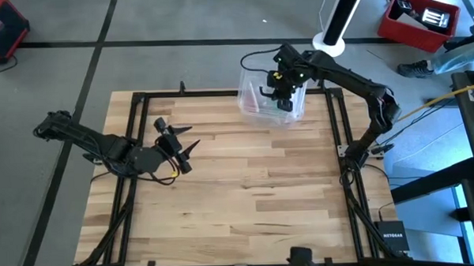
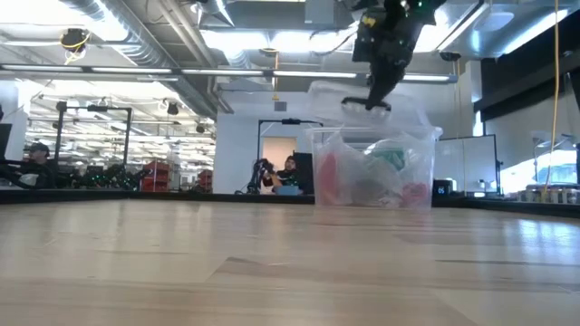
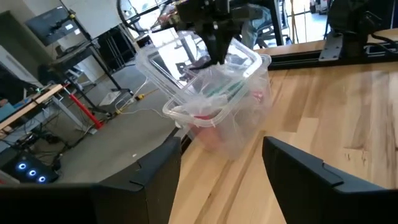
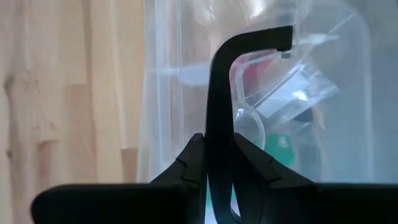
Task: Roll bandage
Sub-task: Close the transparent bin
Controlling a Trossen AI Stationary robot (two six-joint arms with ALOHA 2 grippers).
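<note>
A clear plastic box (image 1: 260, 108) stands on the table at its far edge, right of the middle. Inside it, among pinkish contents, a piece of the teal-green bandage (image 3: 219, 93) shows through the wall (image 2: 391, 156) (image 4: 281, 148). The box's clear lid (image 3: 249, 59) sits tilted above the rim. My right gripper (image 1: 284, 98) hangs over the box, slanting down, shut on a black curved thing. Near the table's left side my left gripper (image 1: 188, 148) waits open, pointing toward the box, with nothing between its fingers (image 3: 221, 146). My right gripper comes at the box from above, slanting down, its two fingers (image 4: 217, 124) closed on the black curved thing. The lid stands tilted, raised off the box's rim on one side. The black thing's hooked end sticks out past the fingers.
Black frame rails (image 1: 335, 122) run along the table's left, right and far edges. Bare wood (image 1: 255, 195) fills the middle and near part. Beyond the far right corner are a red bin (image 1: 419, 20) and a white post (image 1: 336, 19). People sit in the room behind (image 2: 288, 174).
</note>
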